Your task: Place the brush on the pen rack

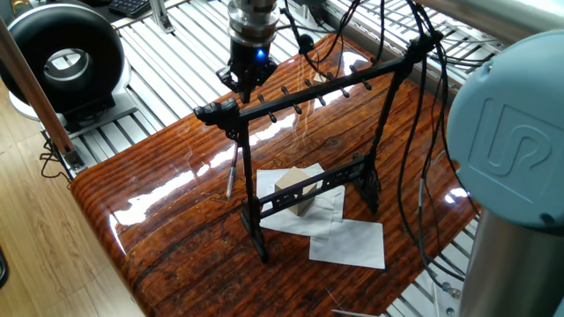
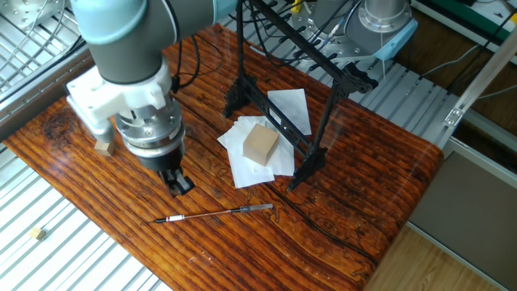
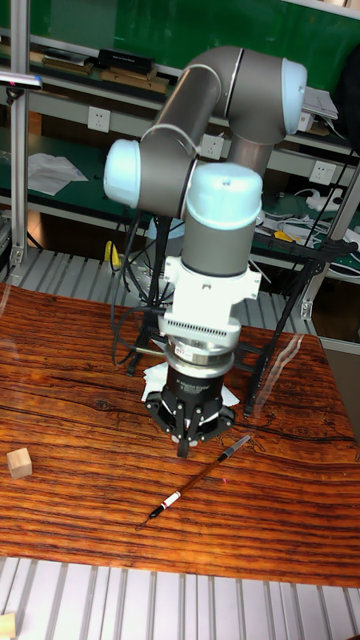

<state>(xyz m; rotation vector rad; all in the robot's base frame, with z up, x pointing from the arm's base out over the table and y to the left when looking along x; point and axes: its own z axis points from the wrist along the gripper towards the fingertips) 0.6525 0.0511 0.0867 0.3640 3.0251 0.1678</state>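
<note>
Currently my gripper (image 2: 179, 183), jaws nearly closed and empty, must open, descend beside the brush (image 2: 214, 213) and straddle its shaft.

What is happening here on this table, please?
A single robot arm is working over a wooden table. Its end effector is empty and hangs low above the wood, close to the brush, which lies flat on the table and is not yet grasped. The pen rack stands upright further back, with nothing hanging from its pegs. At the rack's foot, a small wooden block sits on some white paper sheets. The end effector is nearly shut.
</note>
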